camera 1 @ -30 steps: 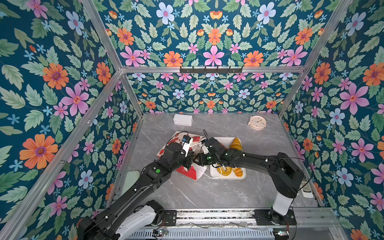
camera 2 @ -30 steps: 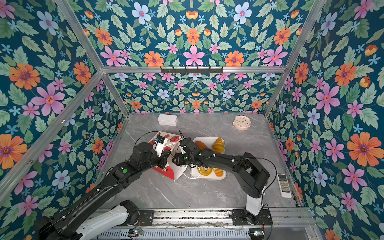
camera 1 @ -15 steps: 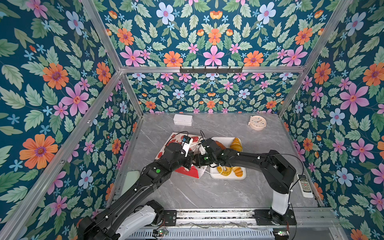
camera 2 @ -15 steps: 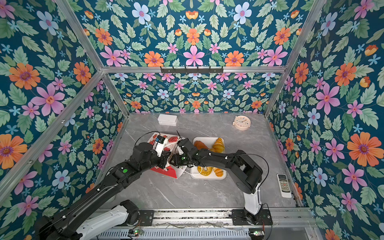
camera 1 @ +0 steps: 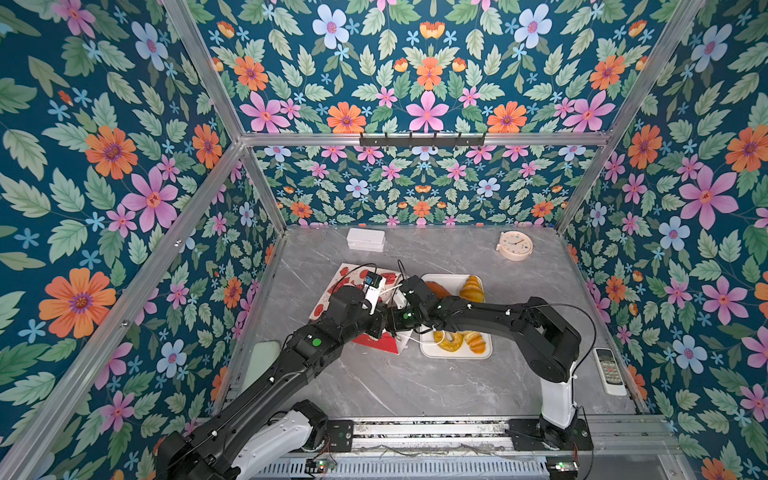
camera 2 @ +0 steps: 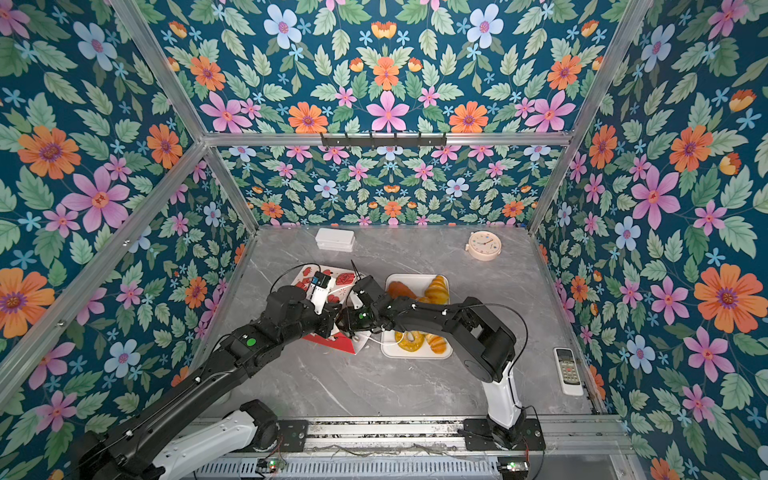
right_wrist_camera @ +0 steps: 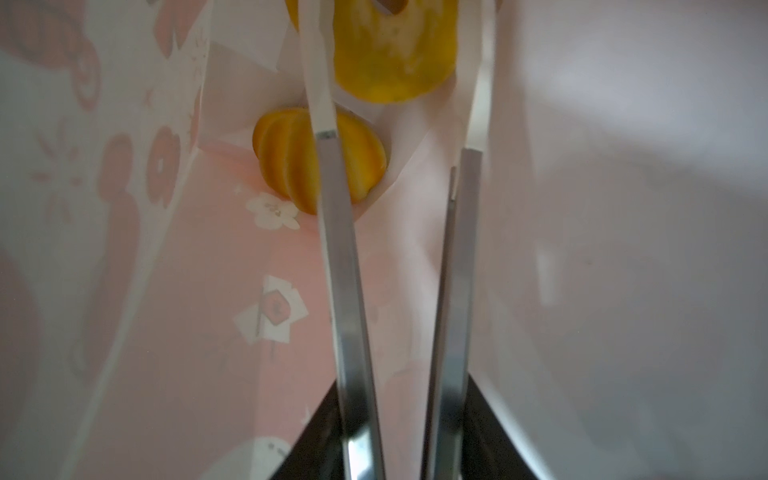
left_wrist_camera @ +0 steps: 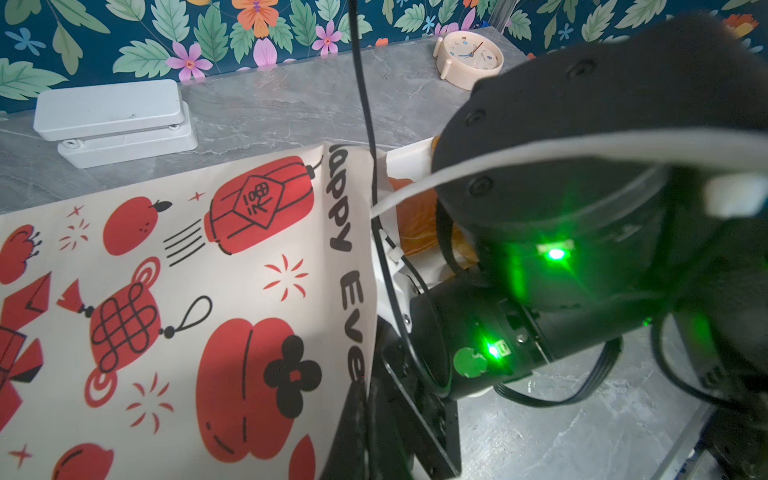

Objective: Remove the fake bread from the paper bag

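Left tool (left_wrist_camera: 365, 399) clenched on the paper bag (left_wrist_camera: 166, 291) at its rim; right tool (right_wrist_camera: 399, 83) reaches inside, fingers (right_wrist_camera: 336, 249) slightly apart flanking a yellow fake bread (right_wrist_camera: 395, 45), whether gripping it cannot be told.

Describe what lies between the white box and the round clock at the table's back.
Nothing: that stretch of grey table between the white box and the clock is bare, in both top views.

both top views are bright, even, sharp, bowed at the edges. green lamp (left_wrist_camera: 556, 253) flares in the left wrist view; right wrist view is soft, pinkish, blurred.
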Robot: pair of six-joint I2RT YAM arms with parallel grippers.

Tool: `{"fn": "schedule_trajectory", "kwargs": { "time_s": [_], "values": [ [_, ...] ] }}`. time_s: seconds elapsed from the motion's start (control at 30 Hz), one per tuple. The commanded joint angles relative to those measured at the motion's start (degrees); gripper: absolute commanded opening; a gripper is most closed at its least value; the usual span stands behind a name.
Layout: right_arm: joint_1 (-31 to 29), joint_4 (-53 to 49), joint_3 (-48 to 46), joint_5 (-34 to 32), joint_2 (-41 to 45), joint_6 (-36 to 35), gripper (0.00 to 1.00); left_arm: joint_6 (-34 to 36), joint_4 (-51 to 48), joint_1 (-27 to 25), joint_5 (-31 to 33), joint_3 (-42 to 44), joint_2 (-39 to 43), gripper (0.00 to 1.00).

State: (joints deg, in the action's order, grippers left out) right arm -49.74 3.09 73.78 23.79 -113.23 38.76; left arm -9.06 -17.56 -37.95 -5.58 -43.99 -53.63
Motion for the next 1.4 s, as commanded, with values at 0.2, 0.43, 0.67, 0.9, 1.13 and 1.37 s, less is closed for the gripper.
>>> {"fn": "schedule_trajectory", "kwargs": {
  "time_s": [0.2, 0.43, 0.67, 0.9, 1.13, 1.37],
  "values": [
    [0.8, 1.3, -1.1, 1.0, 0.6, -0.9, 0.16, -0.1, 1.3, 0.0, -0.4, 0.0, 1.8, 0.0],
    [1.4, 3.3, -9.0, 0.5, 6.6, -0.3, 0.0, 0.3, 0.4, 0.0, -0.1, -0.1, 1.5, 0.0],
    [1.4, 4.8, -16.0, -0.4, 13.9, 0.8, 0.0, 0.8, -0.5, 0.0, 0.1, -0.2, 0.7, 0.0],
    [1.3, 4.0, -18.5, -0.1, 16.6, 0.7, 0.0, 0.9, -0.3, 0.0, 0.5, -0.3, 0.6, 0.0],
    [1.4, 6.0, -16.0, 5.3, 14.4, 0.9, 0.0, 2.9, -1.6, 0.0, 3.4, -3.1, -2.4, 0.0],
    [1.3, 5.6, -11.7, 5.7, 10.4, 1.5, 0.0, 5.1, -2.7, -0.2, 8.9, -6.9, -6.1, 0.0]
  ]
}}
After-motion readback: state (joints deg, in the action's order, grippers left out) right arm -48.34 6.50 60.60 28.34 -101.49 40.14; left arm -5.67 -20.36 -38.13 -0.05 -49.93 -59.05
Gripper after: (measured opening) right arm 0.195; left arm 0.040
